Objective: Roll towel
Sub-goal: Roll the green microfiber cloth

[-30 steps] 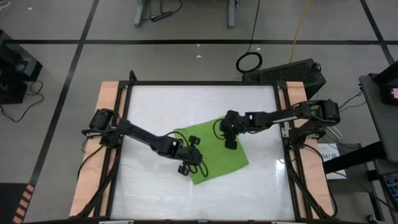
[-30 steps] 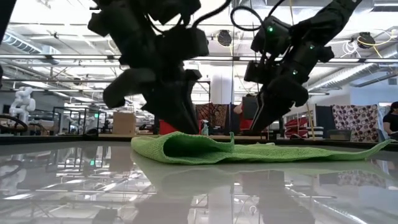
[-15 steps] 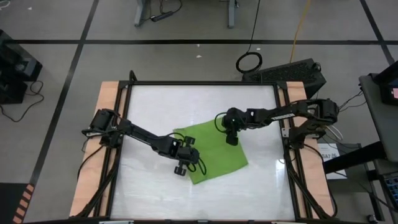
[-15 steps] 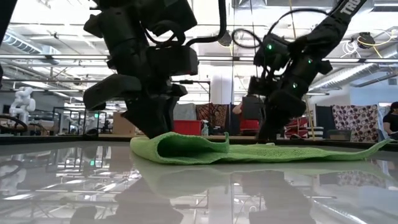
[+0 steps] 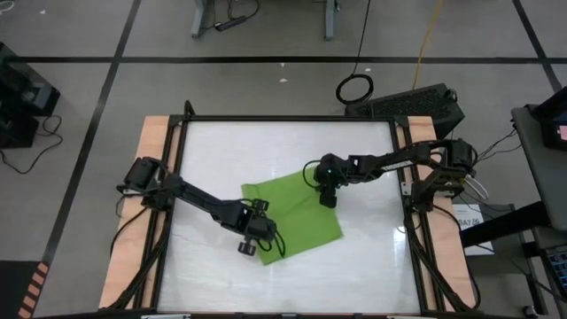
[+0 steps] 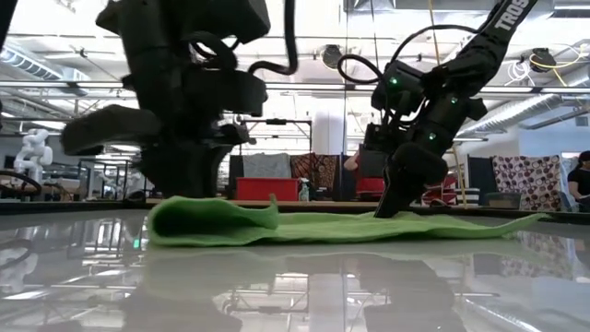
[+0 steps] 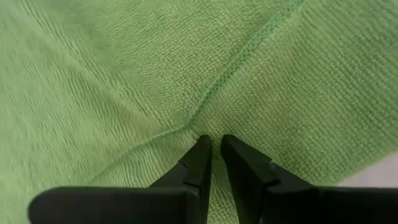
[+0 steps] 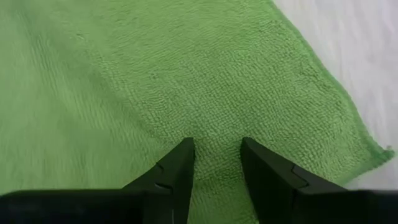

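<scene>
The lime-green towel [image 5: 297, 217] lies on the white table, flat on its right part [image 6: 442, 224], with its left part folded over in a low loop [image 6: 207, 221]. My left gripper [image 5: 252, 237] stands over the towel's near-left edge and is shut on it; in its wrist view [image 7: 212, 146] the fingers meet at a stitched hem. My right gripper [image 5: 328, 195] stands over the towel's far-right part, open, with its fingertips down on the cloth [image 8: 214, 152]. My left gripper pinches the towel's hemmed edge [image 7: 208, 127] between its two fingers, coming from above and pointing down. The edge lies folded over onto the rest of the towel, which rests on the table. My right gripper sets its two open fingertips [image 8: 180, 163] on the towel's top [image 8: 214, 134] from above, near its far-right edge. The cloth between them lies flat on the table.
The white table top [image 5: 221, 151] has a dark frame and wooden side strips [image 5: 151, 177]. Bare table lies at the far side and on the left. A dark case [image 5: 416, 102] and a cable coil [image 5: 354, 87] are on the floor beyond the far-right corner.
My left gripper has gone toward the table's left and near edges, still shut on the towel's edge. The folded-over loop has moved left with it and the whole towel has slid a little to the left. My right gripper has come down onto the towel's far-right part.
</scene>
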Controlling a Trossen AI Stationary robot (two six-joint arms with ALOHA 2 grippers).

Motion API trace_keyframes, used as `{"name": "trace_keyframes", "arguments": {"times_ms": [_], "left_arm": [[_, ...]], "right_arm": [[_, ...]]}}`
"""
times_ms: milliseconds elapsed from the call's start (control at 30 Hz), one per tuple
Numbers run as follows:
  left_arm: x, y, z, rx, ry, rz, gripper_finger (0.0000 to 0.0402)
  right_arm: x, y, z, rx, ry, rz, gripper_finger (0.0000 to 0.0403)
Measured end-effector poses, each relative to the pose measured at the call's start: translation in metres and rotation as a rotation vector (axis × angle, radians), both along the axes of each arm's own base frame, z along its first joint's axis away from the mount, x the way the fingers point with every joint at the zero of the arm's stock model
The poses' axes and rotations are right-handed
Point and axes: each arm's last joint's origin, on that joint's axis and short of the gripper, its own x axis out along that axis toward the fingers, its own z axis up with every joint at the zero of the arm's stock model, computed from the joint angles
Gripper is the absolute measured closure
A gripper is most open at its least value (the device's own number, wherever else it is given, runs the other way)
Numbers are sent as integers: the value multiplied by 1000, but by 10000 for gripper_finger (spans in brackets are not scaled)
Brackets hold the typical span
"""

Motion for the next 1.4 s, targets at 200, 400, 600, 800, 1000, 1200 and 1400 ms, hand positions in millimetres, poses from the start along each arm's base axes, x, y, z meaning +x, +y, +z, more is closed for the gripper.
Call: {"name": "trace_keyframes", "arguments": {"times_ms": [200,400,600,800,1000,1200,1400], "left_arm": [[-10,-13,8,13,54,-3,346],[-18,-20,23,33,28,-3,346],[-28,-21,41,111,-14,15,346],[-34,-15,45,203,-4,69,346],[-7,-5,46,223,-184,3,346],[4,47,35,221,-122,133,346],[-4,77,15,78,-40,195,346]], "right_arm": [[-2,-4,-1,1,14,-12,274],[-5,-4,-2,11,42,-9,274],[-7,-4,-2,21,68,-14,274],[-11,-3,1,31,84,-23,274],[-12,-2,3,31,83,-25,274],[-12,-2,2,34,83,-29,274],[-12,-2,2,35,84,-28,274]]}}
